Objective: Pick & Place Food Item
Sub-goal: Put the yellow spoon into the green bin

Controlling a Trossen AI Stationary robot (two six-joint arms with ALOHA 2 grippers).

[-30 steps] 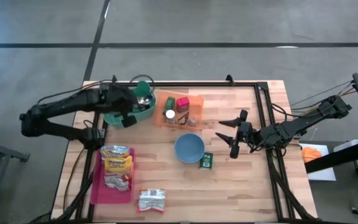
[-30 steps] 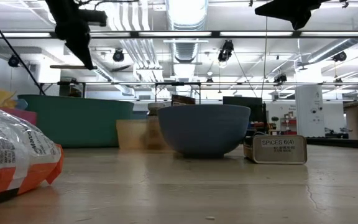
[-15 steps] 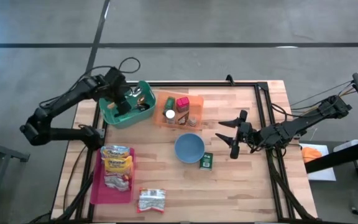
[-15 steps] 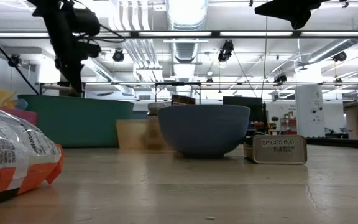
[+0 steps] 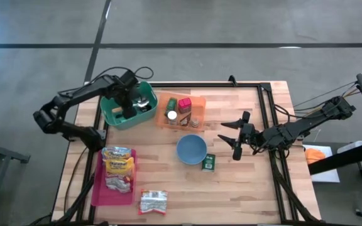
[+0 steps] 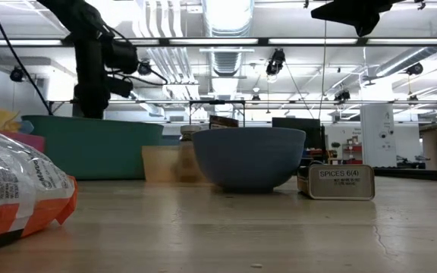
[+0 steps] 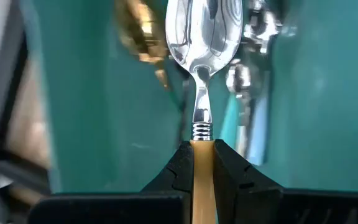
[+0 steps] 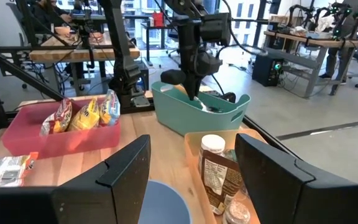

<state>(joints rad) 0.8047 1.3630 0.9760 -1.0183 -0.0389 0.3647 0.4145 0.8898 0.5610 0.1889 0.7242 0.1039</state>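
My left gripper (image 7: pixel 202 149) points down into the teal bin (image 5: pixel 113 117) at the table's far left and is shut on a spoon (image 7: pixel 202 37) with a silver bowl and a tan handle. Other cutlery lies in the bin around it. In the low view the gripper (image 6: pixel 91 91) reaches down behind the bin's rim (image 6: pixel 89 120). Snack packs (image 5: pixel 118 166) lie in a pink tray (image 5: pixel 98 188) at the near left. My right gripper (image 5: pixel 234 135) hangs open, held level above the table's right side, touching nothing. My left gripper pinches the spoon's tan handle (image 7: pixel 202 163) between its two fingers, just behind the ribbed metal neck. The fingers point down from above and lie across the handle. The spoon is held crosswise inside the bin; whether its tip rests on the cutlery below, I cannot tell.
An orange tray (image 5: pixel 198 100) with jars stands beside the bin. A blue bowl (image 5: pixel 191 149) and a green spice tin (image 5: pixel 208 162) sit mid-table. A silver packet (image 5: pixel 153 201) lies near the front edge. Black rails run along the table's far and right sides.
My left gripper has sunk from well above the teal bin to behind its rim, staying shut on the spoon, while its arm has swung round toward the table's far edge and the wrist has turned. My right arm has kept still.
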